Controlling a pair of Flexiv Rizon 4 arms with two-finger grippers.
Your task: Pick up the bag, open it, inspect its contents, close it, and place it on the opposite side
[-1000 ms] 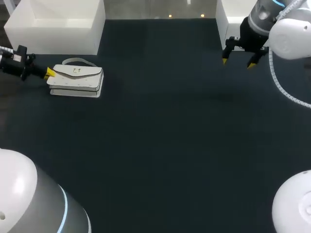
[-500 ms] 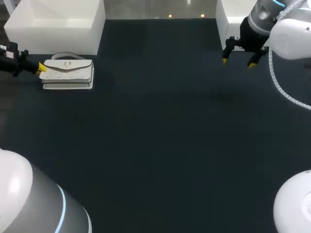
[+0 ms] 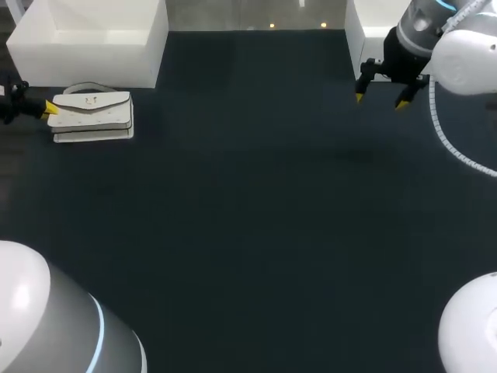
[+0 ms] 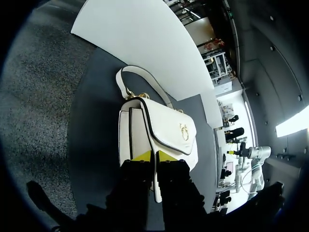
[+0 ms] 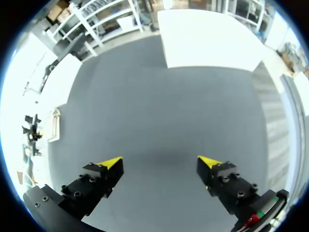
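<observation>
Over the preceding second the bag [image 3: 93,115] had shifted across the table [image 3: 248,217] toward its left edge, together with the left gripper [image 3: 49,109]; the right arm had not moved. The bag lay flat at the far left of the table, just in front of a white box [image 3: 93,39]; its flap was down and its strap [image 3: 89,87] lay on the side facing the box. In the left wrist view the left gripper [image 4: 153,157] had its yellow tips drawn close together, clamped on the near end of the bag [image 4: 159,130]. The right gripper [image 3: 379,101] hung above the far right of the table, well apart from the bag; its fingers stood wide apart with nothing between them [image 5: 159,164].
</observation>
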